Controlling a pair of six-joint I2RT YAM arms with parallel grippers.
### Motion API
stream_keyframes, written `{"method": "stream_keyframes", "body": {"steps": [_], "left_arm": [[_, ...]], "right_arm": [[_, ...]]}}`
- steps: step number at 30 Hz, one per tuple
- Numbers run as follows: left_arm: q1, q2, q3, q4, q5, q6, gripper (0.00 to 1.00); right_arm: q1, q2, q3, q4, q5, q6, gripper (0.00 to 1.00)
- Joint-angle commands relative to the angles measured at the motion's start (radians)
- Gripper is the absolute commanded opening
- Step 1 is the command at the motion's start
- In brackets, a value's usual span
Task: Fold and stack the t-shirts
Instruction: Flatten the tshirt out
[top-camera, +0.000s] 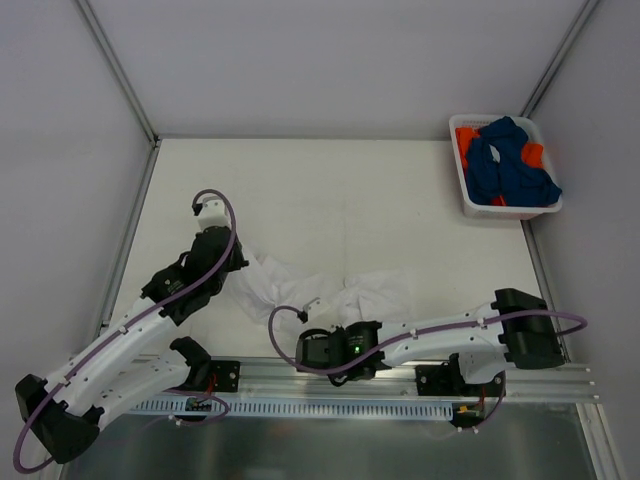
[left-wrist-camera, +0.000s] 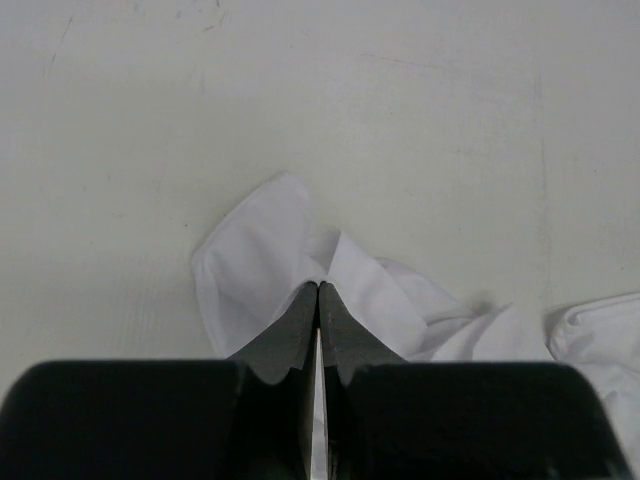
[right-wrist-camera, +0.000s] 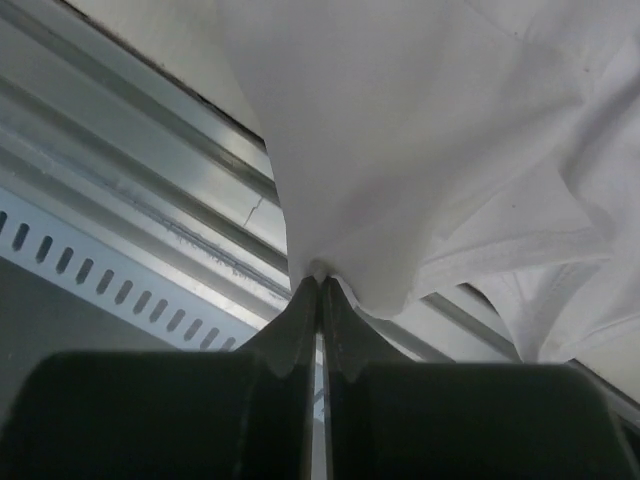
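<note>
Crumpled plain white cloth t-shirt (top-camera: 345, 290) lies lower centre of the top view, on the pale table (top-camera: 350, 190). Left gripper (left-wrist-camera: 318, 290) is pinched tight on 1 fold of it. Right gripper (right-wrist-camera: 319, 280) is likewise clamped on an edge, above the ribbed metal rail (right-wrist-camera: 120, 170).

Risks: the thin pinches may slip, or the cloth may snag on that rail.

Upper right: white plastic basket (top-camera: 466, 190) holding dark blue shirts (top-camera: 510, 165) and orange shirts (top-camera: 463, 140), heaped together. Nothing blocks the table beyond.

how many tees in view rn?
3 at least: white t-shirt crumpled by the table's near edge; dark blue t-shirt and orange t-shirt heaped in the basket, far right corner. More may hide there.
</note>
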Motion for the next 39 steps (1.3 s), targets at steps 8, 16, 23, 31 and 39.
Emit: {"method": "stream_keyframes", "body": {"steps": [8, 16, 23, 31, 39], "left_arm": [[-0.011, 0.042, -0.019, 0.020, -0.065, -0.035, 0.00], [-0.011, 0.044, -0.045, 0.021, -0.082, -0.058, 0.00], [-0.011, 0.030, -0.051, 0.021, -0.070, -0.056, 0.00], [-0.011, 0.016, -0.066, 0.020, -0.073, -0.056, 0.00], [-0.011, 0.010, -0.074, 0.021, -0.073, -0.053, 0.00]], "right_arm": [[0.141, 0.059, 0.235, -0.193, 0.111, 0.085, 0.80], [0.120, -0.016, 0.320, -0.272, 0.413, 0.028, 0.99], [-0.078, -0.024, 0.094, 0.011, 0.356, -0.044, 0.99], [-0.251, -0.002, -0.033, 0.254, 0.246, -0.154, 0.96], [-0.307, 0.108, -0.019, 0.372, 0.151, -0.177, 0.89]]}}
